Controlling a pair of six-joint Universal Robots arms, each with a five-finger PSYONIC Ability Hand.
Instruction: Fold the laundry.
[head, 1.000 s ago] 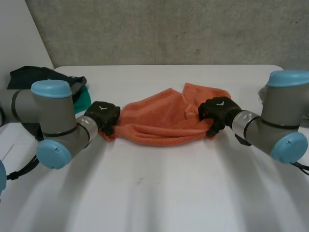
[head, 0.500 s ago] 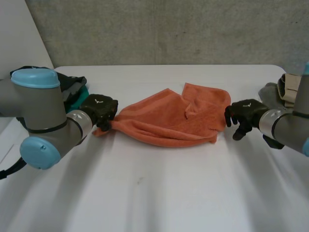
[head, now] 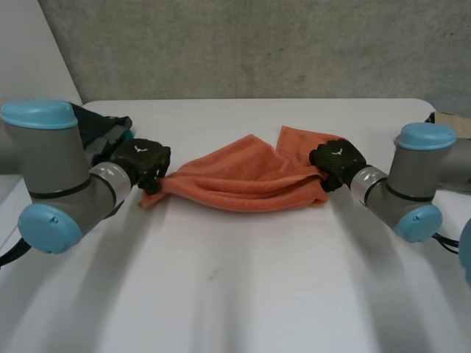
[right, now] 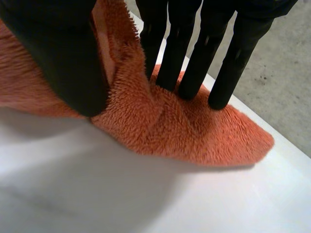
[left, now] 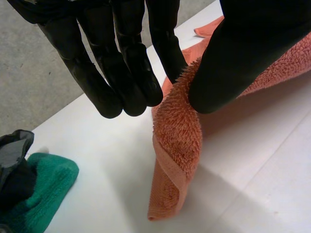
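- Holding both ends of the orange terry towel (head: 246,180) firmly is what we judge this step calls for
- We see the left hand (head: 143,160) pinching the towel's 9 o'clock end between its thumb and one finger, its other fingers straight and off the cloth
- We see the right hand (head: 336,163) at the towel's 3 o'clock end, its thumb clamping a raised fold of pile against fingers that dig into the cloth
- To do it well, we would lift both ends together and draw them apart toward 9 and 3 o'clock until the sag and creases pull out, then lay the cloth flat before any fold
- We would watch the left pinch most, since it takes in little cloth and a sharp tug could slip it
- The towel lies bunched on the white table (head: 235,294), a little toward 12 o'clock of its middle, as a long band between the hands with a loose flap toward 12 o'clock near the right hand
- Its pile is thick and shaggy, with a flat hemmed border at the corner under the left hand, so we expect it to grip well but drape heavily
- A dark and green heap of clothes (head: 107,126) sits toward 9 o'clock on the table, behind the left arm and apart from the towel
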